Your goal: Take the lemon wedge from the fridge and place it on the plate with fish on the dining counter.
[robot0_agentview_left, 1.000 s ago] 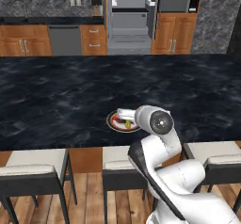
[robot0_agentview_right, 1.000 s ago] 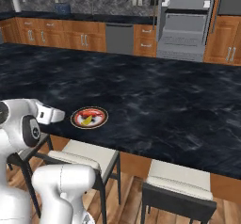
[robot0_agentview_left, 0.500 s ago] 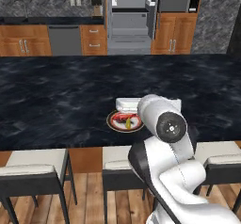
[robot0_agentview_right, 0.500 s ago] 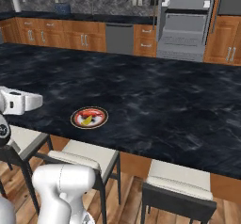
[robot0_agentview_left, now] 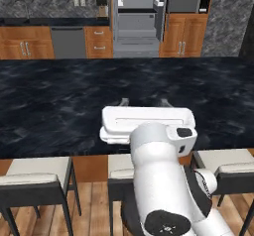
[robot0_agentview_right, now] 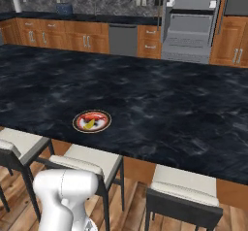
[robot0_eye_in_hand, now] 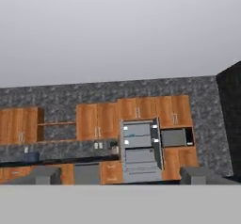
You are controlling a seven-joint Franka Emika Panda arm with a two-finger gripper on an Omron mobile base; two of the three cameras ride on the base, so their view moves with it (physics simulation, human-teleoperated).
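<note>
Lemon wedge point(robot0_agentview_right: 89, 124): yellow, on plate with fish point(robot0_agentview_right: 92, 121), lower left of right base frame, resting on black desk point(robot0_agentview_right: 160, 108). Left base frame: plate hidden behind white hand; fingers point(robot0_agentview_left: 123, 101) spread apart, raised mid-frame. Fridge point(robot0_agentview_left: 139, 17): open, top centre.

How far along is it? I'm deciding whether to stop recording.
Looks done: the lemon wedge lies on the plate with fish on the dining counter. In hand: nothing; the gripper is raised, fingers apart. Left: nothing of the task, though the fridge stands open.
</note>
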